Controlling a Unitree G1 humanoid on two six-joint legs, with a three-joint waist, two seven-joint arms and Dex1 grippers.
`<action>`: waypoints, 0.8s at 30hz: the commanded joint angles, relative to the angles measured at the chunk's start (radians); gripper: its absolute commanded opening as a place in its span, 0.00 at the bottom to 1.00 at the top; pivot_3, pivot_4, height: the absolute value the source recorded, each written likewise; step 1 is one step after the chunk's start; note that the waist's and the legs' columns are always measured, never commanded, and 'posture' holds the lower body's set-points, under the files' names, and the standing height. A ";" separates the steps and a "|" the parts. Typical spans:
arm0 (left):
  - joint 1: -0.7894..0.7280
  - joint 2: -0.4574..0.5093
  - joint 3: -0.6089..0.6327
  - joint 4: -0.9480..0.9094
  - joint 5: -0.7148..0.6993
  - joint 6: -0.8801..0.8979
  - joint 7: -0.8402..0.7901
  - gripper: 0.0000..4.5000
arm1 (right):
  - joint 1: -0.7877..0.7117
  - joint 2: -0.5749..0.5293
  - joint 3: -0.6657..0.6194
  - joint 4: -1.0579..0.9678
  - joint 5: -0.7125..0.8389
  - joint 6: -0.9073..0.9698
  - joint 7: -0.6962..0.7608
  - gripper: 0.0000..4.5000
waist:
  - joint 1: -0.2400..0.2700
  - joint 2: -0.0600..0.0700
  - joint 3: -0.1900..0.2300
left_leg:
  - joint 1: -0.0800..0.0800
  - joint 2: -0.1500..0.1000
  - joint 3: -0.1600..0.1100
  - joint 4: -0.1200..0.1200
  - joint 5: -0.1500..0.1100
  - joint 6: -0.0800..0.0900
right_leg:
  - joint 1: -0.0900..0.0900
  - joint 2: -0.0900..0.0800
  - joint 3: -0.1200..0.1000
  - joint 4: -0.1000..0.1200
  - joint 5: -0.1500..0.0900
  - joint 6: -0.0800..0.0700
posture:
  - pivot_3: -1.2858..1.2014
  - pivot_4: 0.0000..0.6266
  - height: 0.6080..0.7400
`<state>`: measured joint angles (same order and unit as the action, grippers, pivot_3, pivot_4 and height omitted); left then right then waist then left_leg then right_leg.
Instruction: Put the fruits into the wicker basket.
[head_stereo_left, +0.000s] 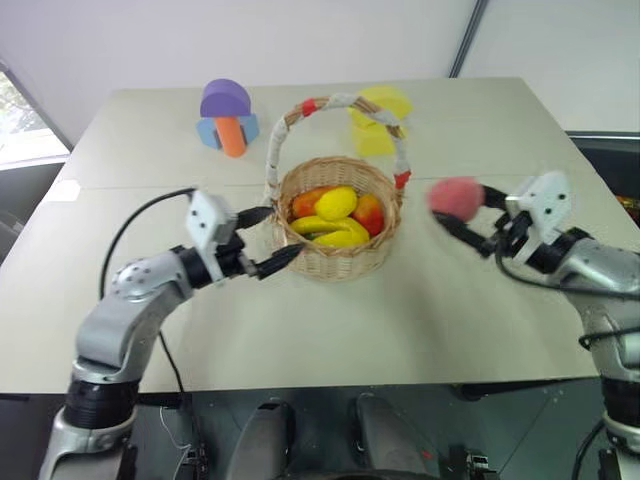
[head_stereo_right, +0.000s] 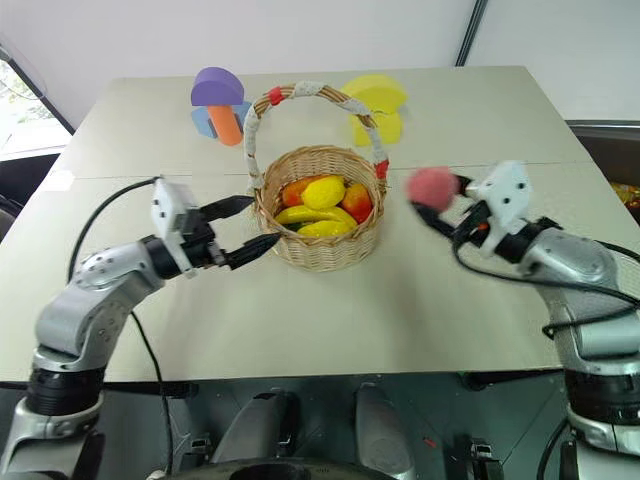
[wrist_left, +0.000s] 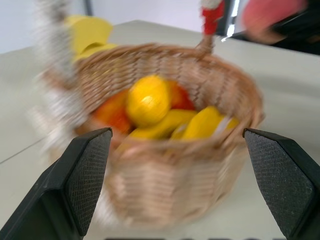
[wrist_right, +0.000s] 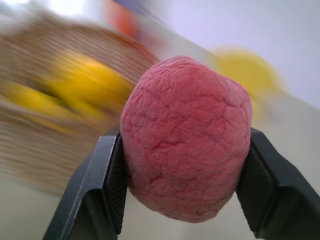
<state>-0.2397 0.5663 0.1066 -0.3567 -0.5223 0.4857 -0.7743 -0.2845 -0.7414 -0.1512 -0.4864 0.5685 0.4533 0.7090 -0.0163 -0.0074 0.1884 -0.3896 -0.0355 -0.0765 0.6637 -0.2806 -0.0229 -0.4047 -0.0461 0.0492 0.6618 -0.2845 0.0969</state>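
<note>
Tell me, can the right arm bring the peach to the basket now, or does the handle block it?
Probably yes. The right gripper holds the peach just beside the basket, above rim height. The handle arches side to side, so the front looks open. The left gripper is opposite.

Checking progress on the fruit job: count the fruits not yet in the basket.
1: the pink peach, gripped in the right gripper above the table, to the right of the wicker basket. The other fruits lie inside the basket; some there may be hidden.

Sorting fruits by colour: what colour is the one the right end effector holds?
Pink-red fruit, clearest in the right wrist view.
</note>
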 joint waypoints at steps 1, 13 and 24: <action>-0.005 0.011 0.030 -0.012 -0.012 -0.055 -0.031 1.00 | -0.093 0.070 0.117 -0.060 0.000 0.093 -0.076 0.52 | 0.003 -0.001 0.000 | 0.000 0.000 0.000 0.000 0.000 0.000 | 0.000 0.000 0.000 0.000 0.000 0.000 | 0.52 0.24 1.00; 0.017 0.002 0.021 -0.067 -0.013 -0.049 0.021 1.00 | -0.212 0.197 0.270 0.031 -0.221 0.108 -0.181 0.97 | 0.004 -0.001 0.000 | -0.005 -0.002 -0.002 -0.002 0.000 0.000 | -0.004 -0.002 -0.001 -0.003 0.000 0.000 | 0.52 0.24 1.00; 0.014 -0.010 -0.001 -0.068 -0.028 -0.049 0.016 1.00 | -0.010 0.126 -0.093 -0.088 0.127 0.198 -0.092 0.97 | -0.002 -0.001 0.000 | -0.002 -0.002 -0.002 -0.002 -0.001 0.001 | -0.001 -0.002 -0.002 -0.004 0.000 0.000 | 0.52 0.24 1.00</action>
<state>-0.2121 0.5593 0.1018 -0.3960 -0.5353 0.4486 -0.7566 -0.2799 -0.6160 -0.2056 -0.5698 0.6731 0.6519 0.6419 -0.0185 -0.0082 0.1882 -0.3914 -0.0368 -0.0782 0.6618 -0.2816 -0.0215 -0.4052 -0.0479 0.0477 0.6577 -0.2843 0.0968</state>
